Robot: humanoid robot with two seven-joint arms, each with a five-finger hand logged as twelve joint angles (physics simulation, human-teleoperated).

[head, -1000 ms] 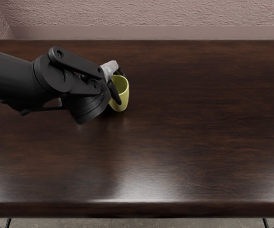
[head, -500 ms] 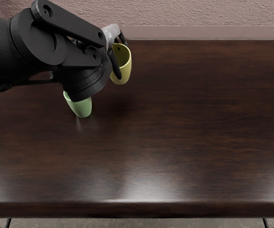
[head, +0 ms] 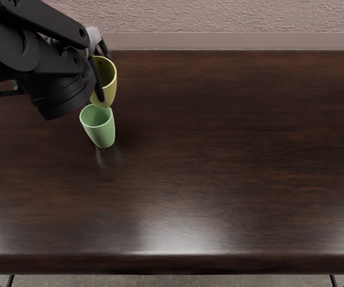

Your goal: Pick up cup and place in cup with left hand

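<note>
My left hand (head: 102, 72), its arm coming in from the picture's left edge, is shut on the yellow cup (head: 107, 84), with a dark finger across the cup's left side. That cup is held up off the table, its opening visible. Just below it in the picture, the green cup (head: 103, 131) stands on the table with its opening showing. The yellow cup's bottom appears at the green cup's back rim; whether they touch I cannot tell. The right arm is out of view.
The dark wooden table (head: 220, 155) reaches back to a pinkish textured wall (head: 232, 18). Its front edge runs along the bottom of the picture.
My left hand has lifted the yellow cup off the table, then carried it left to above the green cup. The green cup, at first hidden behind the arm, now shows fully.
</note>
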